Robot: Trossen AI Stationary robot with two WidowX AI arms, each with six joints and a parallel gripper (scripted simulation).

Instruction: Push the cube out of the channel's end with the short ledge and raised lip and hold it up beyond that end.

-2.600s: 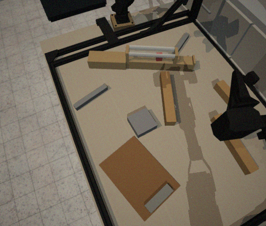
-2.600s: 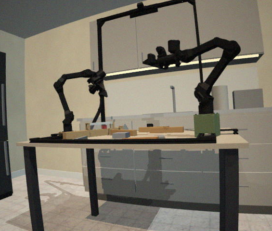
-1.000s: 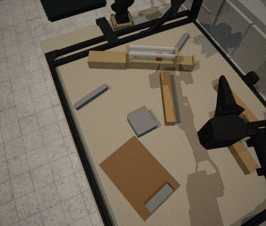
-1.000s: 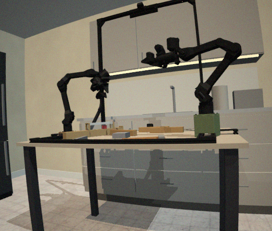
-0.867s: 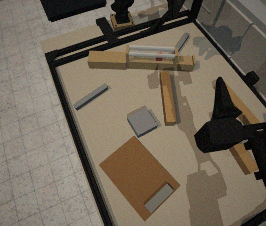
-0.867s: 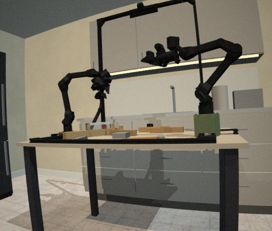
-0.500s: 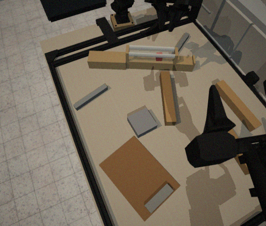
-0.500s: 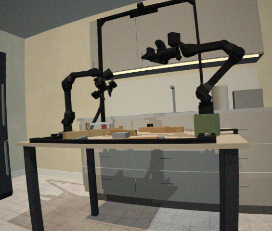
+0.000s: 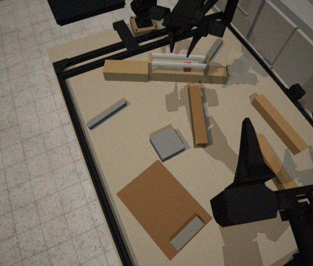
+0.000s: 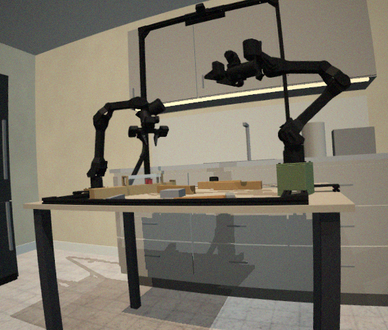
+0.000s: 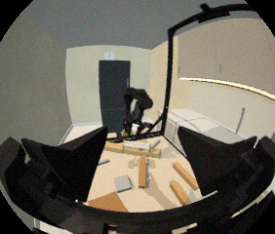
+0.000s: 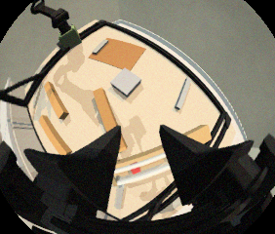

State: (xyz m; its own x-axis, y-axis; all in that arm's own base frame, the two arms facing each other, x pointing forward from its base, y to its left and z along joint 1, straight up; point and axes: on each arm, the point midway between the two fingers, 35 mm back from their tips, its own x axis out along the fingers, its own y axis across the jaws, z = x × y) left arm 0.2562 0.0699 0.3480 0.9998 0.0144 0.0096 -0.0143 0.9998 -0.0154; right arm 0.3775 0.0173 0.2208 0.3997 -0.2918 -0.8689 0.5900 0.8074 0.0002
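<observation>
A kitchen — wall cabinets (image 10: 236, 46) (image 11: 203, 54), tap (image 10: 247, 141) (image 11: 241, 120), counter (image 10: 349, 156) (image 11: 211, 128).

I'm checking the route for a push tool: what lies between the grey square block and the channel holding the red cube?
In the top view, the orange-brown bar reaches partway between block and channel.
</observation>
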